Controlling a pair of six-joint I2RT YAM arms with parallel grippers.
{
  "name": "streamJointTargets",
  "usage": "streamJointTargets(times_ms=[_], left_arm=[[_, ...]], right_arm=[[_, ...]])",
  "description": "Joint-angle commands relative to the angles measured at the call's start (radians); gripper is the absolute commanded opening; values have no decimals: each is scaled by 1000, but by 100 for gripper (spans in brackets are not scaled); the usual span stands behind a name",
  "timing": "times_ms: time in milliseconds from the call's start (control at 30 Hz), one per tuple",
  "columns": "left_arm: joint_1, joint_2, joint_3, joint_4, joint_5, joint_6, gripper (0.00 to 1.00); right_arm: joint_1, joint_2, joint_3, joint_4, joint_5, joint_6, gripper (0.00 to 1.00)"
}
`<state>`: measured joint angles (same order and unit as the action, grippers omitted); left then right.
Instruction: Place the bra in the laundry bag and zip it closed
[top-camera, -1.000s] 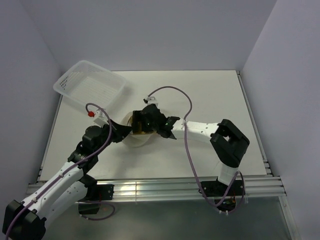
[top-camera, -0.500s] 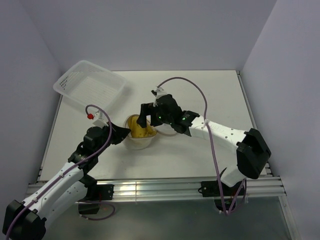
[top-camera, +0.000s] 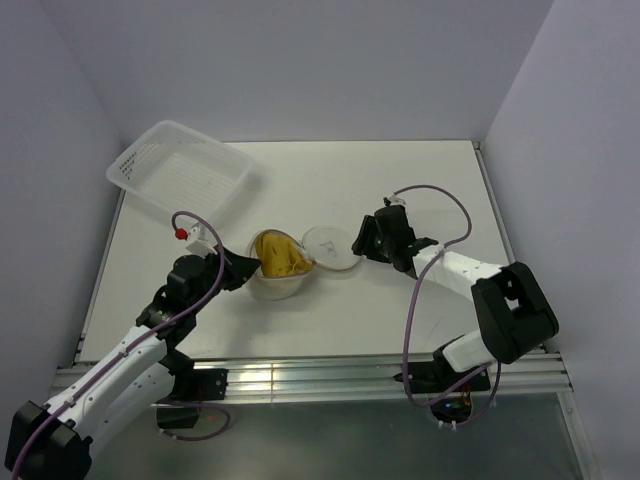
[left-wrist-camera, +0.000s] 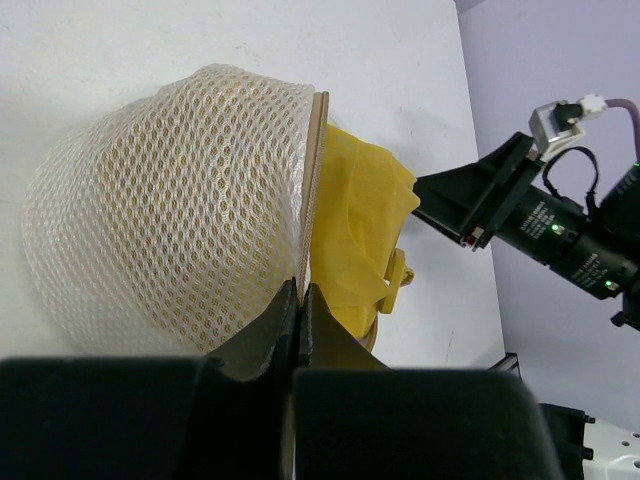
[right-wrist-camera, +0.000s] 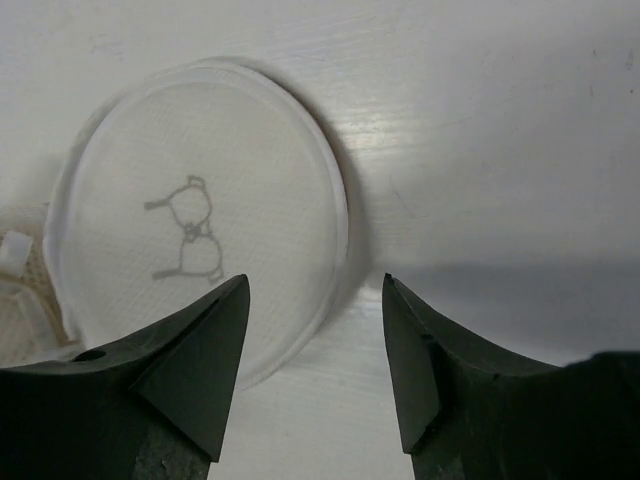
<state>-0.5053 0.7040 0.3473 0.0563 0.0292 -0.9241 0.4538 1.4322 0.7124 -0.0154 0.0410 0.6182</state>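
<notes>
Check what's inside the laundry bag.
A yellow bra, bunched, sticking out past the rim of the laundry bag; its flap lid lies open. The bra's deeper part is hidden by mesh.

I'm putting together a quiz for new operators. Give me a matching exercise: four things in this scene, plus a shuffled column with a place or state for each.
Things:
1. bra
2. flap lid
3. plastic basket
4. left gripper

Places or states:
A. at the far-left corner of the table
B. pinched shut on the rim of the laundry bag
C. yellow, bulging from the bag's mouth
D. lying flat, below the open right gripper

Pairs: 1-C, 2-D, 3-A, 4-B
</notes>
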Motion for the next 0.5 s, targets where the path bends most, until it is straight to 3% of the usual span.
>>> streamJointTargets(times_ms=[0,133,367,433,467], left_arm=[[1,5,7,40,6,30,0],[1,11,12,40,12,34,0],[1,12,12,40,15,36,0],[2,14,12,43,15,37,0],[2,18,10,46,15,39,0]], right_arm=[[-18,68,-5,115,-9,26,64],[-26,128,2,164,-76,52,64],[-47,209,30,207,-72,87,54],[-53,221,30,219,-82,98,40],[-56,218,27,238,-87,115,16]])
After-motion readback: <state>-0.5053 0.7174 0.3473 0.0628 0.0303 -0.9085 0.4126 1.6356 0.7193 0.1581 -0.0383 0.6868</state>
